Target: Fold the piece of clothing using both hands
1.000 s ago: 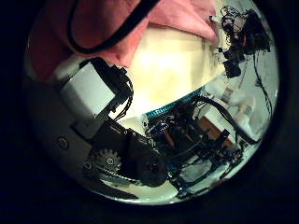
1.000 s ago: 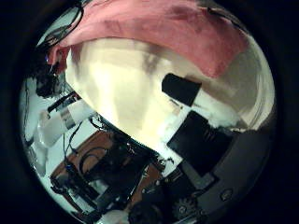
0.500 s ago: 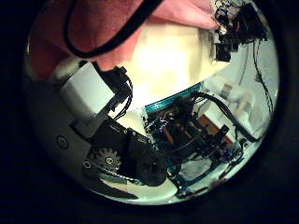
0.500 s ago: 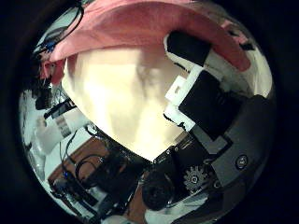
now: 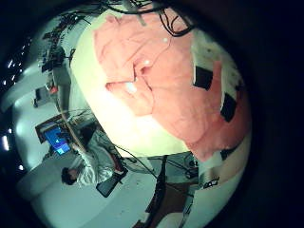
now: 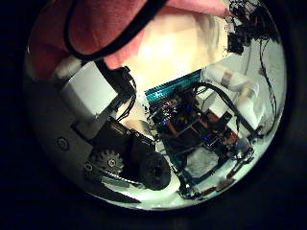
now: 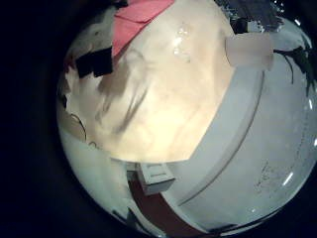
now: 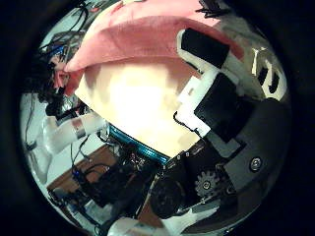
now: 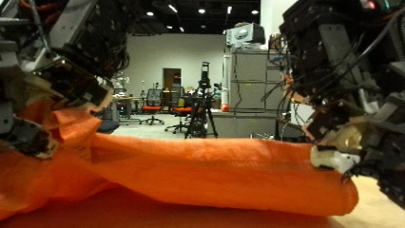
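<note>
- An orange garment (image 9: 190, 176) lies on the table (image 9: 380, 214), spread across the foreground of the outside view in a long, thick fold.
- The left hand (image 9: 57, 81) hangs over one bunched end of the garment, its fingers (image 9: 26, 133) down at the cloth; I cannot tell whether they grip it.
- The right hand (image 9: 348, 142) is at the garment's other end, low by the fold's edge; its fingers are not clear enough to judge.
- In the left little finger side view the garment (image 5: 171, 76) lies rumpled on the pale table (image 5: 114, 123), with fingers (image 5: 204, 76) extended over it.
- In the right thumb side view the cloth (image 8: 148, 39) lies just beyond the fingers (image 8: 212, 54), which are bent toward its edge.
- The left thumb side view shows cloth (image 6: 106, 24) close to the palm.
</note>
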